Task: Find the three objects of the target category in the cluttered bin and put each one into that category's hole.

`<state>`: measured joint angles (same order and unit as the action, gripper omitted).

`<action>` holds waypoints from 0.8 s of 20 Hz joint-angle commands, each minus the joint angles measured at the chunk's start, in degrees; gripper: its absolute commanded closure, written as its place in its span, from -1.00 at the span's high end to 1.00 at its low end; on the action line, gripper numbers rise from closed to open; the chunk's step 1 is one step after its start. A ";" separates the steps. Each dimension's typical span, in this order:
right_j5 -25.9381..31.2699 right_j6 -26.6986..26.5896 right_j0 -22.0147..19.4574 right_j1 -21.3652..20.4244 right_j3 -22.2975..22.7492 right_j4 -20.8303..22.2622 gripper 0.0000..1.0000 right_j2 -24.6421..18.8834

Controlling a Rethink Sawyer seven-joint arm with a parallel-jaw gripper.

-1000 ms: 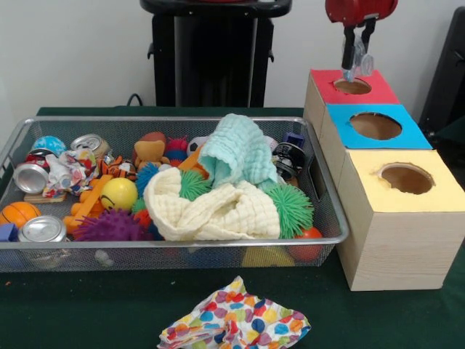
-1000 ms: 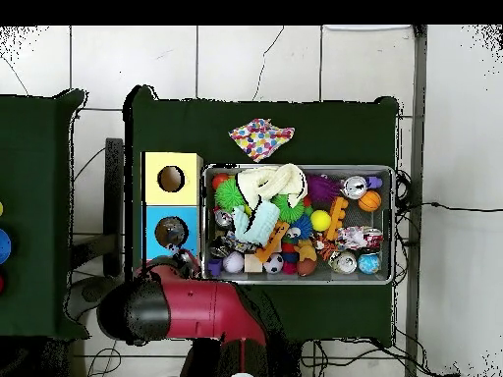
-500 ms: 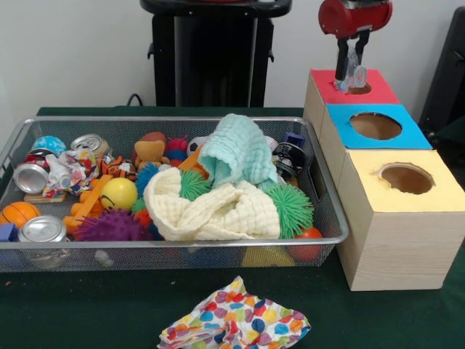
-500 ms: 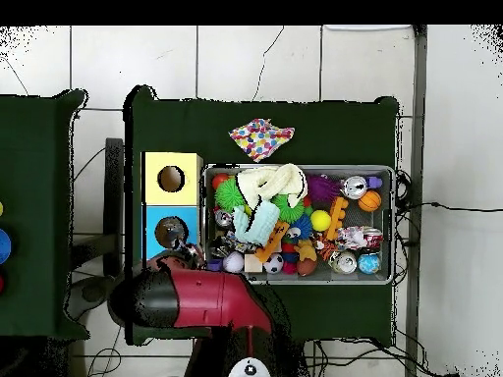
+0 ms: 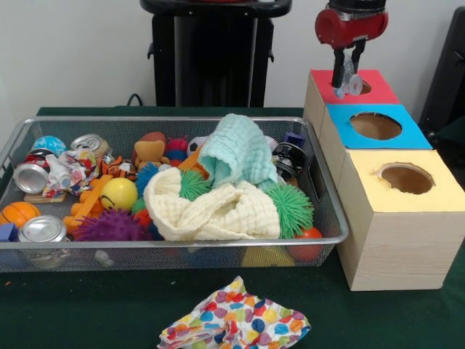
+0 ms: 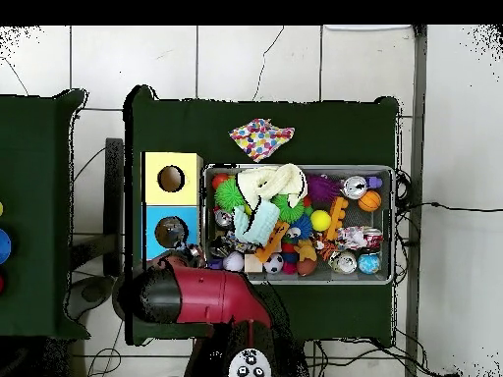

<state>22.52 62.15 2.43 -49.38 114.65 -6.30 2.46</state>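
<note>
No writing is readable on the bin's (image 5: 330, 240) crushed cans (image 5: 42, 229).

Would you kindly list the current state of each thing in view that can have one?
gripper: above the red box, shut on a small clear object
red box: hole partly hidden by the gripper
blue box: hole open, unblocked
yellow box: hole open, unblocked
wire bin: full of clutter
patterned cloth: crumpled on the table, outside the bin
</note>
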 commanded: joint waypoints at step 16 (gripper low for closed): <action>-10.09 18.50 2.92 5.43 -1.05 -10.06 -1.00 -5.52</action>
<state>16.31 63.05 4.72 -47.08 114.63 -12.84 1.22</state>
